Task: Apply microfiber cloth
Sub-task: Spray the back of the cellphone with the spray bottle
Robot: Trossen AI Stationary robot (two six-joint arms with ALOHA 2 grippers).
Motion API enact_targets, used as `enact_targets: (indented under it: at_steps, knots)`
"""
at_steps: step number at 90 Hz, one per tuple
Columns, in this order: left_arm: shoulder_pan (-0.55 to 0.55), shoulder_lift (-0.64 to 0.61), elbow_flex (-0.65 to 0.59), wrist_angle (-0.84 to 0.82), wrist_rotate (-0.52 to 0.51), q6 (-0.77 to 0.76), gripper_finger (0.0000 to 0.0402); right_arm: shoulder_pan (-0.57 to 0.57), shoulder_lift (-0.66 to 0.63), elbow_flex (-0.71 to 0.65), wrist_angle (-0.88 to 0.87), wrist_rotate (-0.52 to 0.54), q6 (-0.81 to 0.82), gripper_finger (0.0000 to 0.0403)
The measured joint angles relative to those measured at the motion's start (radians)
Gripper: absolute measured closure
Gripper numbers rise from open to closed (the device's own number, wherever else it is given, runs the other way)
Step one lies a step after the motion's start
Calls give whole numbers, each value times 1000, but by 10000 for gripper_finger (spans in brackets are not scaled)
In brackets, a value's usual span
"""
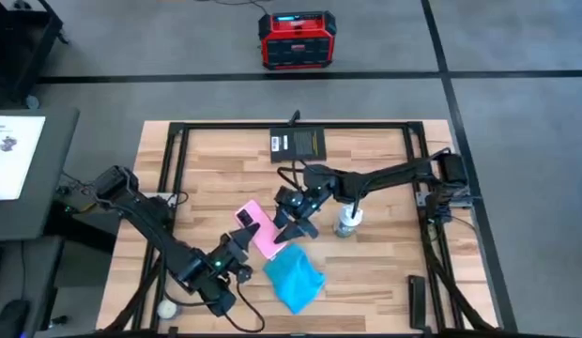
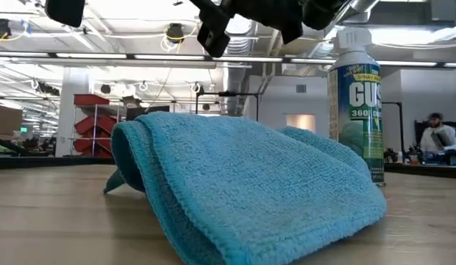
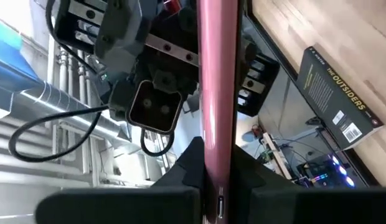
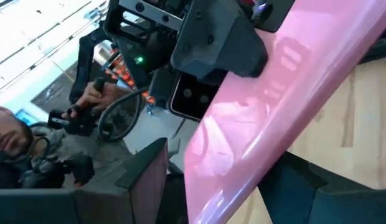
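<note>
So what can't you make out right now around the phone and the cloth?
- Phone screen: faces away in every view; only the pink back shows.
- Microfiber cloth tag: not visible, high or low view.
- Right gripper contact with the phone: overlapped from above, blocked by pink in the right wrist view.
- Spray can base: behind the cloth, low view.

Microfiber cloth [image 1: 294,275] is bright sky-blue w/ fine looped texture, no print; phone [image 1: 257,229] has plain pink back. Spray can [image 2: 356,103] is green w/ white cap, white lettering & yellow band; book [image 1: 299,144] is black w/ yellow-green title text & white barcode patch. Table [image 1: 385,272] is light wood planks, black frame; both arms dark.
</note>
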Motion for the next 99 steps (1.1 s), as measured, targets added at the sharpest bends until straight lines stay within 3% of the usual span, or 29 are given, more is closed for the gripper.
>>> enact_targets:
  at_steps: [14,27,31,70,99]
  knots:
    - [0,0,0,0,-1,-1,395,0,0,0,-8,21,-28,228]
    - [-1,0,0,-2,-7,25,395,-1,0,0,-35,36,-76,350]
    - [-2,1,0,-7,-16,46,395,-2,1,0,-37,37,-74,371]
    - [-10,2,19,31,-3,9,380,1,-1,0,-46,74,-157,372]
    - [-35,2,106,76,21,-15,299,11,-7,3,-20,97,-211,381]
